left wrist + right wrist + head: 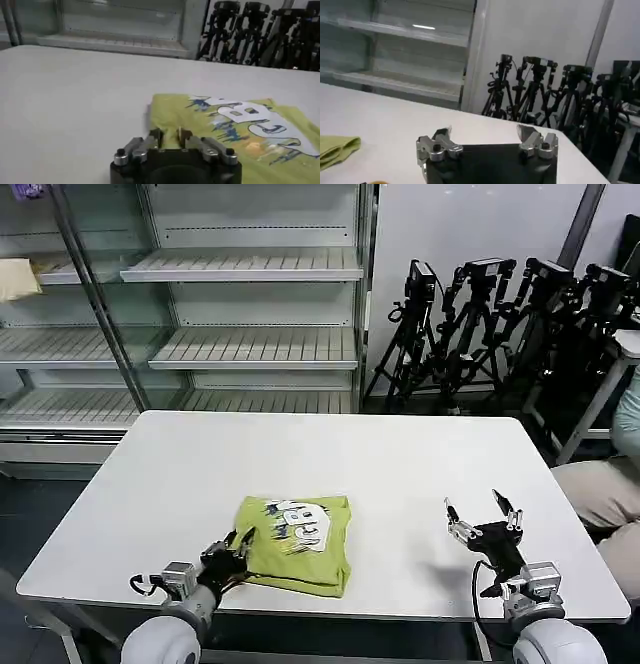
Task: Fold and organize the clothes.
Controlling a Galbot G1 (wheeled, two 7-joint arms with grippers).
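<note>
On the white rectangular table [400, 474], the lime-green printed cotton T-shirt [297, 542] lies folded into a compact block near the front edge, left of centre. The left gripper [240, 546] touches its near-left edge, fingers almost closed on the hem; the right gripper [483, 515] hovers spread, well apart. The left wrist view shows the fingertips [156, 134] meeting the fabric edge.

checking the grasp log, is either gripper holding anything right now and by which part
The left gripper is shut on the near-left edge of the folded T-shirt. The right gripper is open, holding nothing.
</note>
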